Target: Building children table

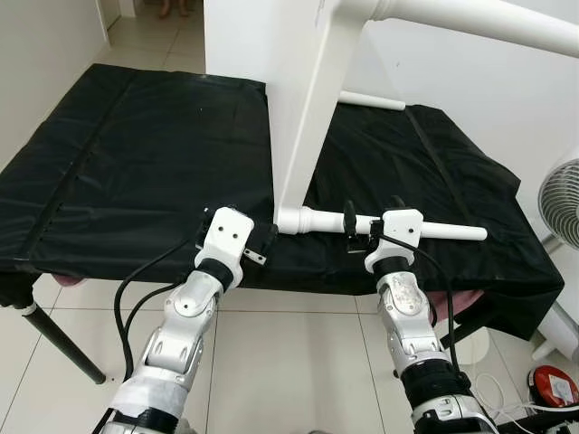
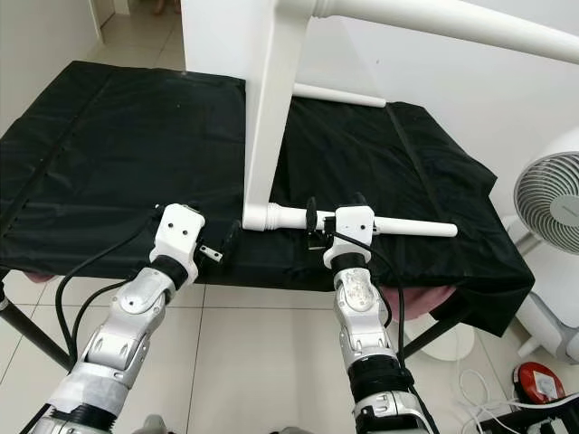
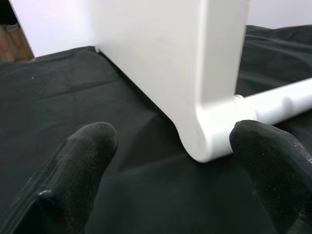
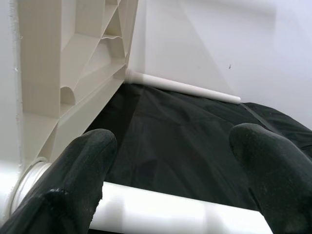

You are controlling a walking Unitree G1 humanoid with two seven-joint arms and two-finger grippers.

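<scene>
The white tabletop (image 1: 298, 108) is standing on edge, legs attached. The right gripper (image 1: 373, 226) is above the near leg (image 1: 434, 231), fingers spread; the left gripper (image 1: 262, 246) is hanging released beside the corner

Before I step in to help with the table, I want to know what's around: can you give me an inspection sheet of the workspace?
Surface: black cloth over a bench, wrinkled.
Job's things: white tabletop standing on its edge; near leg attached at its lower corner, lying along the cloth; far leg behind; a third leg overhead.
Clutter: nothing seen on the cloth.
Grippers: left gripper open at the tabletop's corner; right gripper open above the near leg, not clamped.
Cables: black cable looping off the left arm; white cords on the floor.
Surroundings: fan at right, red object on the floor, tiled floor.
</scene>
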